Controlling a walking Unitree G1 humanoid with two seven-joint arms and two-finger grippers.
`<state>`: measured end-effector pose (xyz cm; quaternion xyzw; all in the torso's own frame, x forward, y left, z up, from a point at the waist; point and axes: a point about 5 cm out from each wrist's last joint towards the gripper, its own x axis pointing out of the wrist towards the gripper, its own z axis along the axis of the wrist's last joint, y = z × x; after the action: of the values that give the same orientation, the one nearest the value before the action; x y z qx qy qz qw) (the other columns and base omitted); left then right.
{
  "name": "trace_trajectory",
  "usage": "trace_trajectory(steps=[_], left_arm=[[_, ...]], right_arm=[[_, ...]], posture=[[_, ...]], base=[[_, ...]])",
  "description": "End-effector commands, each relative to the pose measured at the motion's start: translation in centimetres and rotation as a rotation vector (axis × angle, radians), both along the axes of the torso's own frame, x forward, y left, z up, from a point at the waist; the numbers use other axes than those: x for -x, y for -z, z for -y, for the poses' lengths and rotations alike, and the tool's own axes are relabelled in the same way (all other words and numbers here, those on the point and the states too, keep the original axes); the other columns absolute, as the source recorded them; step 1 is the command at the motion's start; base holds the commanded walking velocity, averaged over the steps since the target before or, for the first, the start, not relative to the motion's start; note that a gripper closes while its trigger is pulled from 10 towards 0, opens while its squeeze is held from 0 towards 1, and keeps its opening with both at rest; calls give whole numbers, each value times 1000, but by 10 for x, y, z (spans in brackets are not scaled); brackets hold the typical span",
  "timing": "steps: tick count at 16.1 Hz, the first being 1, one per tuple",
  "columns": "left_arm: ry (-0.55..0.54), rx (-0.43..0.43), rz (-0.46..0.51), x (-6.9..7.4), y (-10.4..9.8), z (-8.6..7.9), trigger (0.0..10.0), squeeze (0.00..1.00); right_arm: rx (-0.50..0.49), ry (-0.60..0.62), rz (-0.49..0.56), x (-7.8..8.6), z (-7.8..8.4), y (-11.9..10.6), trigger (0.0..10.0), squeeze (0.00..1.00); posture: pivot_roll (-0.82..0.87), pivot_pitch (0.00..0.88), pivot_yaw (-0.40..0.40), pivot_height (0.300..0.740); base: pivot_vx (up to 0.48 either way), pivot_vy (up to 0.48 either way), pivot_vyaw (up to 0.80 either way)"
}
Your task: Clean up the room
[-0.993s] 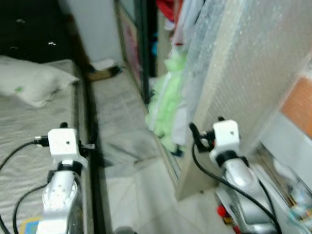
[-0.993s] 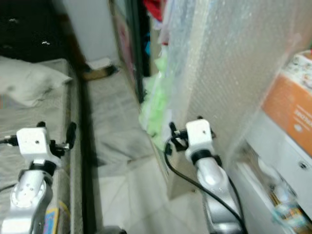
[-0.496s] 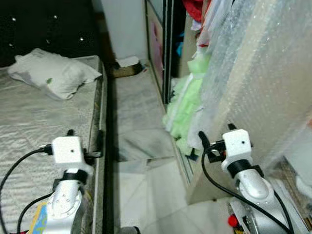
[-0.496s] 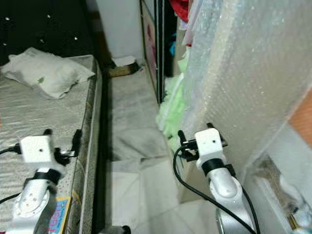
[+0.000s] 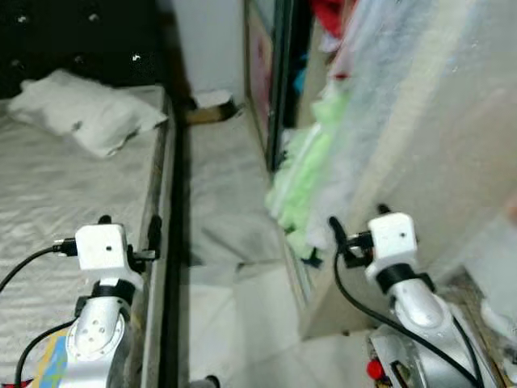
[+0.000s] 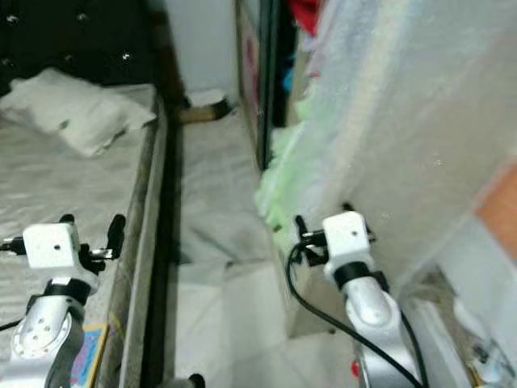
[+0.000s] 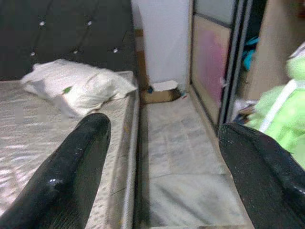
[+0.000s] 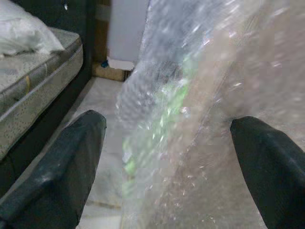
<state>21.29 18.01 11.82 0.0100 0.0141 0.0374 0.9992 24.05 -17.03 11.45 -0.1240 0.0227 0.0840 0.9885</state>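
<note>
A pale green heap of clothes (image 5: 300, 184) sits inside the wardrobe beside the narrow aisle. A white pillow (image 5: 81, 113) lies at the head of the grey mattress (image 5: 48, 202). My left gripper (image 5: 129, 229) hovers over the mattress edge, open and holding nothing; the left wrist view looks between its fingers (image 7: 71, 176) down the aisle. My right gripper (image 5: 358, 222) is raised beside a bubble-wrapped panel (image 5: 436, 121), open and holding nothing, with the wrap close in front of its fingers (image 8: 57, 176).
The aisle floor (image 5: 222, 202) runs between the bed and a dark sliding wardrobe door (image 5: 279, 73). A small cardboard box (image 5: 208, 109) sits at its far end. A colourful flat item (image 5: 50, 368) lies on the mattress near me. Cluttered shelves (image 6: 477, 356) stand at the lower right.
The whole picture has shifted and blurred as the camera moves. Both arms keep the same raised pose and both grippers stay open.
</note>
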Motion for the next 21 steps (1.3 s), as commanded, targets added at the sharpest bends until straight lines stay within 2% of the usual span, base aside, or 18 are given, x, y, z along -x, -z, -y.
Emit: trace_trajectory(steps=[1, 4, 6, 7, 9, 11, 12, 14, 15, 17, 18, 20, 21], left_arm=[[16, 3, -5, -1, 0, 2, 10000, 0], [14, 1, -2, -4, -1, 2, 10000, 0], [-23, -59, 14, -7, -5, -2, 10000, 0], [-13, -60, -3, -6, -3, -2, 10000, 0], [27, -79, -134, 2, 13, -4, 10000, 0], [59, -70, -201, -1, 22, -3, 10000, 0], [64, -61, -156, -8, 16, -2, 10000, 0], [66, -43, -91, -18, 4, 2, 10000, 0], [69, -42, -77, -20, 1, 4, 10000, 0], [73, -33, -40, -26, -7, 8, 10000, 0], [74, -32, -41, -26, -8, 9, 10000, 0], [78, -35, -46, -26, -8, 10, 10000, 0], [79, -36, -47, -26, -9, 9, 10000, 0]], right_arm=[[-11, -5, -1, -2, -1, 0, 10000, 0], [-13, 4, 6, -4, -1, -1, 10000, 0], [-16, 47, 21, -3, 2, -3, 10000, 0], [-2, 71, 23, 0, 6, -4, 10000, 0], [-3, 130, -18, 2, 15, 4, 10000, 0], [19, 163, -46, -5, 21, 10, 10000, 0], [19, 241, -128, -14, 36, 26, 10000, 0], [7, 339, -304, -9, 62, 66, 10000, 0], [8, 351, -338, -7, 66, 74, 10000, 0], [19, 401, -632, 17, 80, 132, 10000, 0], [24, 402, -746, 29, 79, 151, 10000, 0], [59, 373, -833, 40, 76, 165, 10000, 0], [65, 369, -844, 41, 75, 167, 10000, 0]], posture=[[21, 15, -5, 740], [21, 10, -5, 740], [18, 6, -2, 740], [16, 4, 0, 740], [16, 1, 6, 740], [21, 0, 8, 740], [18, 0, 9, 740], [26, 0, 5, 740], [26, 0, 5, 740], [37, 0, 3, 740], [40, 0, 4, 740], [56, 0, 3, 740], [61, 0, 3, 740]], base=[[0, 0, 0], [0, 0, 0], [0, 0, 0], [0, 0, 0], [0, 0, 0], [0, 0, 0], [0, 0, 0], [0, 0, 0], [0, 0, 0], [0, 0, 0], [0, 0, 0], [0, 0, 0], [0, 0, 0]])
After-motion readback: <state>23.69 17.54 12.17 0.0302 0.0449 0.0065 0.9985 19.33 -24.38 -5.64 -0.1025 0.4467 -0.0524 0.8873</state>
